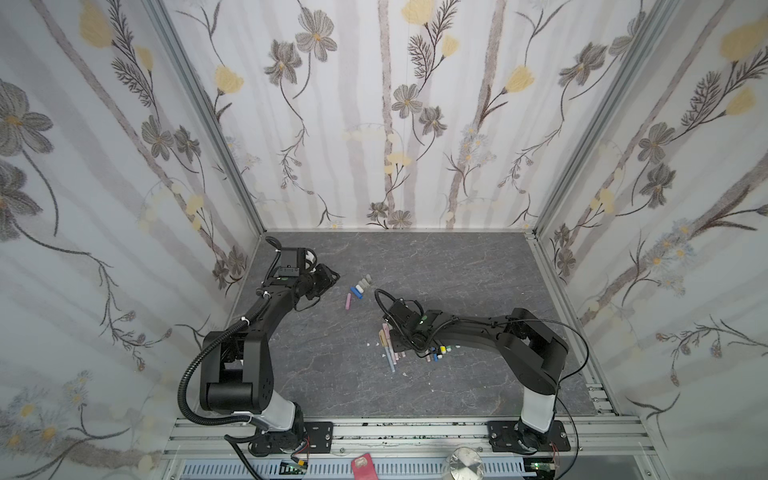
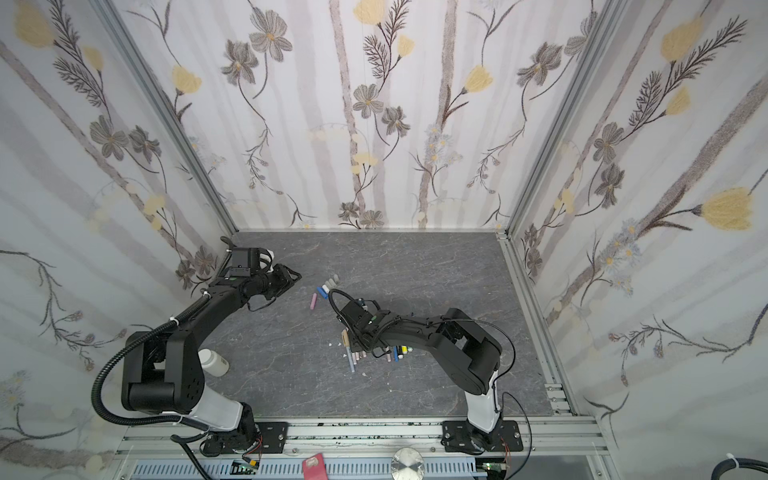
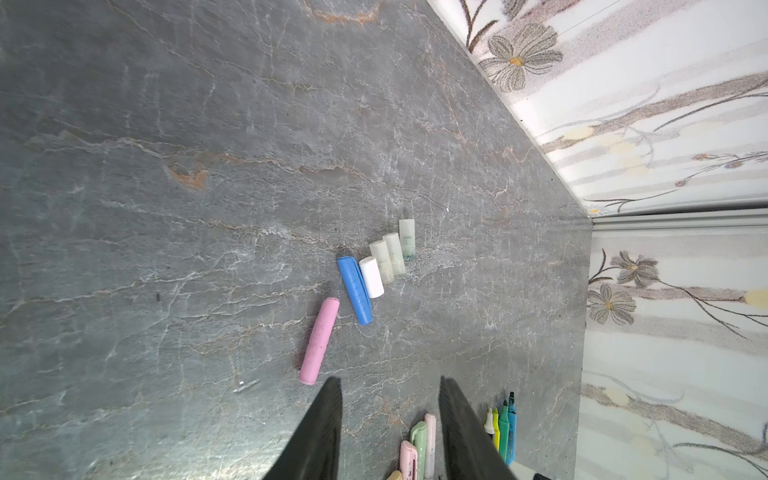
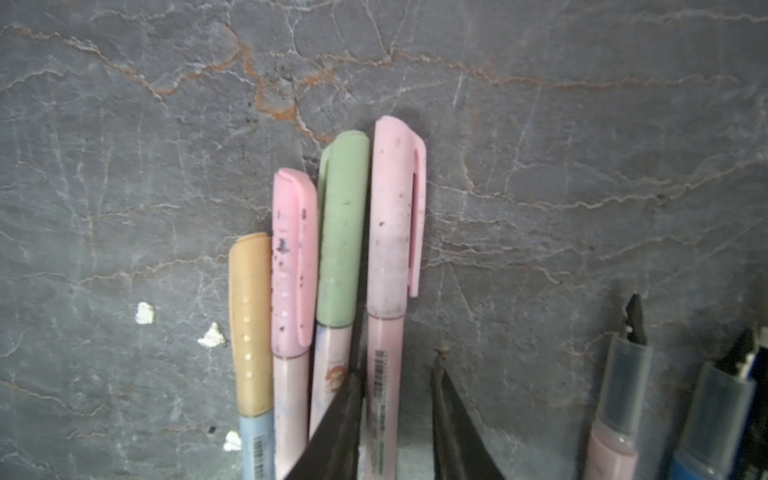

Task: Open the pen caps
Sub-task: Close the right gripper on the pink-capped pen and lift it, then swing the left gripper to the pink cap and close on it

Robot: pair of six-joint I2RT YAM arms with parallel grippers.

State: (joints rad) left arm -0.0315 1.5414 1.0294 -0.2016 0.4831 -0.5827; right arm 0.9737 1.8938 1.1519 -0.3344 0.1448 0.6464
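Black fingers [image 4: 340, 440] of the right pincer [image 4: 397, 370] filled the foreground, spread to either side of a pale pink plastic pen [image 4: 384, 332]. One finger sat hard by the barrel and a gap showed at the other, so no pinch on it. Beyond the tips ran that pen's pale pink clipped cap [image 4: 392, 208], on the pen and lying flat on the grey marbled tabletop [image 4: 540, 124]. Packed beside it, off one side of the pincer, lay three more capped pens, with a green plastic cap [image 4: 343, 228], a pink clipped cap [image 4: 293, 257] and a tan dotted cap [image 4: 249, 324]. Off the other side, well apart, two uncapped pens [image 4: 623, 374] showed dark pointed tips.

Over at the left pincer [image 3: 387, 380], the fingers stood spread too, nothing between them. Ahead of its tips lay the loose caps: a pink cylindrical cap [image 3: 319, 340], a blue ribbed cap [image 3: 354, 291], a white stubby cap [image 3: 371, 276] and three pale translucent caps [image 3: 392, 253], side by side on the slab.
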